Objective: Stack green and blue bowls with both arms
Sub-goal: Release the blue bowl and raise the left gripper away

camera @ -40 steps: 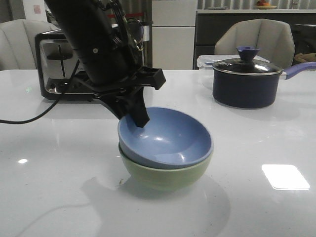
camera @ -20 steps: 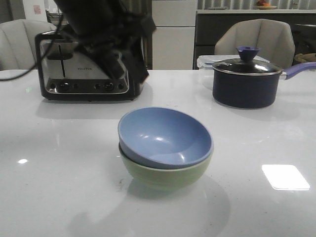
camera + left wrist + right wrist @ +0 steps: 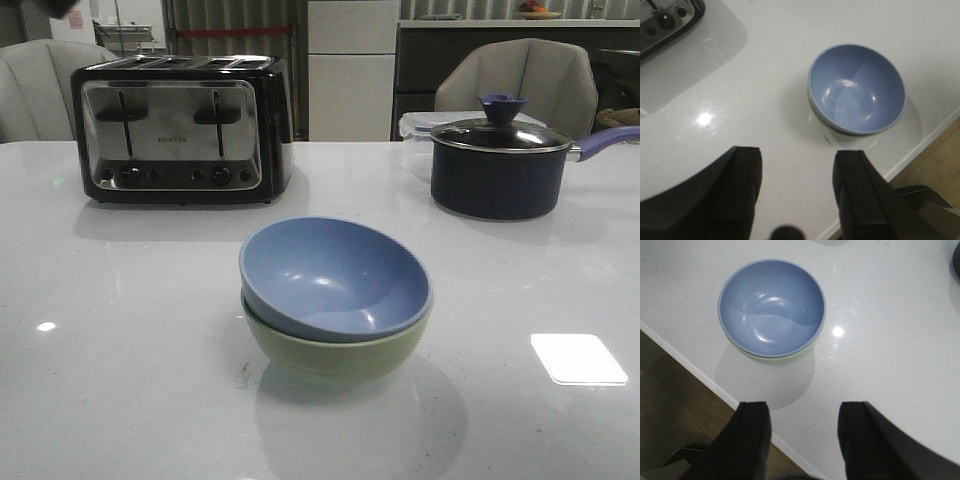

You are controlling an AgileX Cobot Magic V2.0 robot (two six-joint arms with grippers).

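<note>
The blue bowl point(image 3: 335, 280) sits nested, slightly tilted, in the green bowl point(image 3: 335, 352) mid-table point(image 3: 120, 330). We hold our left claw point(image 3: 797, 192) and right claw point(image 3: 802, 440) above, fingers apart and empty, both well clear; the right looks nearer. We judge the stacking complete.

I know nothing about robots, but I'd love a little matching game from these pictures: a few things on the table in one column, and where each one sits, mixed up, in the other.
Things:
1. dusty blue matte bowl
2. pale sage green matte bowl
3. shiny black and chrome toaster
4. dark lidded saucepan with a purple-blue handle

Places (front view):
A. back right of the white table
B. underneath, carrying another bowl
C. back left of the table
D. nested, slightly tilted, in another bowl

Pairs: 1-D, 2-B, 3-C, 4-A
</note>
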